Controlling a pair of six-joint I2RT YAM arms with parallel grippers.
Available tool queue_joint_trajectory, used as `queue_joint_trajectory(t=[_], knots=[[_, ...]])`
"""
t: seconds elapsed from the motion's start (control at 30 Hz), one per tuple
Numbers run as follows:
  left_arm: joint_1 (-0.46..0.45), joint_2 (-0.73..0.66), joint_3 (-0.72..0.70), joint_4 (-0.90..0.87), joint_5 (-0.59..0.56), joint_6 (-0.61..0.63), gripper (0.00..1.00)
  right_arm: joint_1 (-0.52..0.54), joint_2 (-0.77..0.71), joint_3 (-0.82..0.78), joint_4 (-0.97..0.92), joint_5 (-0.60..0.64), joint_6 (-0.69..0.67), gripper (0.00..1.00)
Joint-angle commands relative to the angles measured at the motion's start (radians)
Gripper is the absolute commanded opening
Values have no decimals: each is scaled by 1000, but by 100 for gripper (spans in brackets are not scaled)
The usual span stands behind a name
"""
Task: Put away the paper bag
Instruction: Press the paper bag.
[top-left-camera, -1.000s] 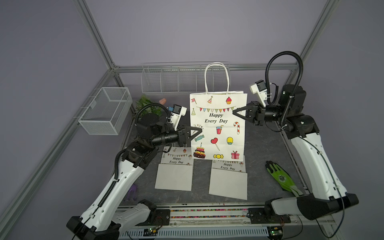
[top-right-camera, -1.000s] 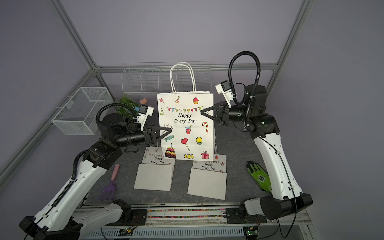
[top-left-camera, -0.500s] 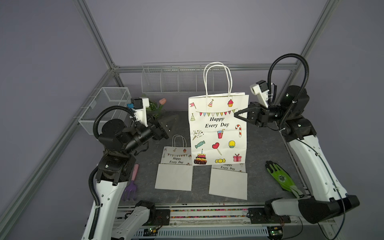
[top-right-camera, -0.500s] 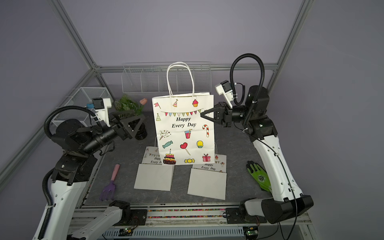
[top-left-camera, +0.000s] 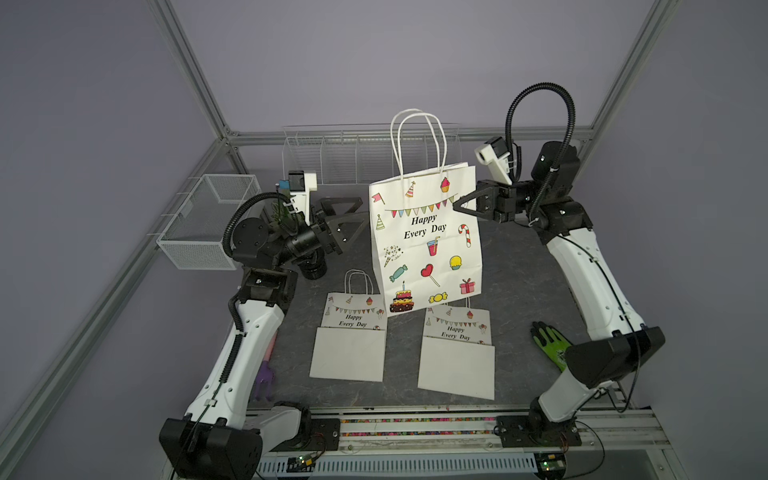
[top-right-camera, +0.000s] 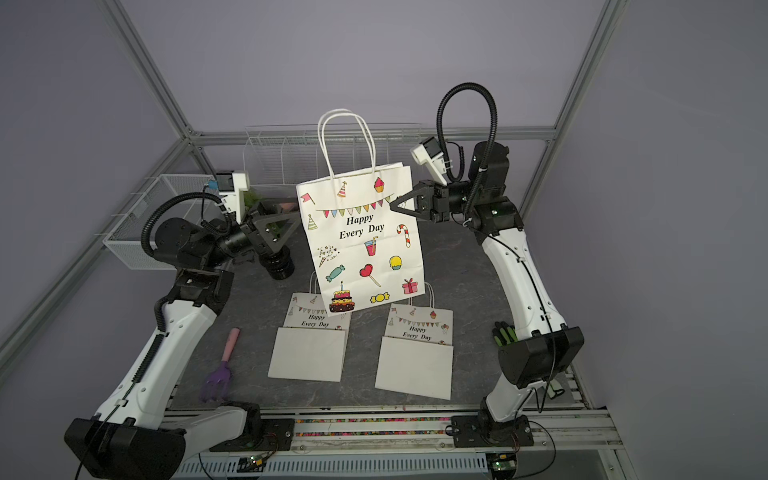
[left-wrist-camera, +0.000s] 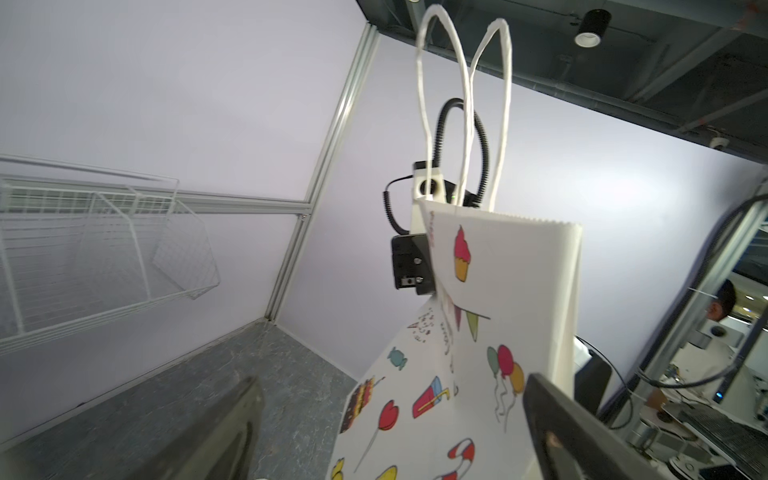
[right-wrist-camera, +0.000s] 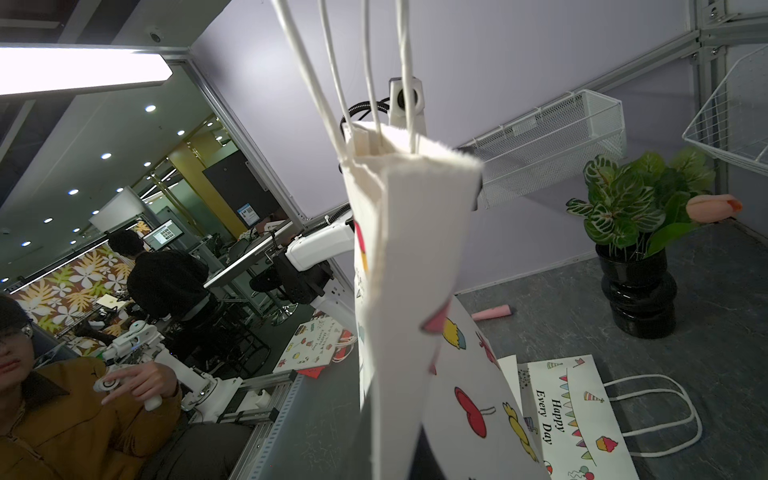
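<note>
Left gripper (top-left-camera: 362, 212), jaws spread and empty, just beside the white printed paper gift bag (top-left-camera: 424, 245), tilted at the centre of the dark grey tabletop (top-left-camera: 519, 270); right gripper (top-left-camera: 457, 206) clamped on the bag's upper side edge. Only the right wrist view shows the bag's narrow open mouth.

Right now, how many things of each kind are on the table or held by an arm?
Paper bags: 3 (held bag in the right gripper, two flat bags)
Green glove: 1
Purple rake: 1
Potted plant: 1
Total: 6
</note>
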Motion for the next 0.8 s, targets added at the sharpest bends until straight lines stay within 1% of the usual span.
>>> queue_joint_trajectory(t=[0.0,0.1,0.27,0.37,0.5,0.57,0.6,0.63,0.67,0.7,0.77], knots=[[-54,-44,49,-29,137,61,98,10,8,43,-10,-24,17,7],[-113,-75,79,-242,153,232,98,11,23,61,-3,-5,41,7],[-121,-146,79,-360,130,310,98,10,29,54,-4,8,53,7],[-119,-181,108,-551,36,451,98,9,26,49,-5,5,52,7],[-117,-200,124,-704,-62,561,98,11,4,43,-5,-4,51,7],[-116,-223,117,-804,-183,634,98,10,-10,38,-4,-12,50,7],[-109,-239,96,-833,-263,665,98,10,-20,33,-2,-15,47,7],[-91,-258,66,-833,-320,677,98,10,-30,29,-2,-22,45,7],[-67,-276,34,-813,-352,668,98,10,-37,25,-4,-25,42,7],[-25,-293,0,-776,-358,644,98,10,-43,21,-5,-27,38,7],[56,-299,-62,-669,-291,575,99,12,-48,18,-7,-26,37,7]])
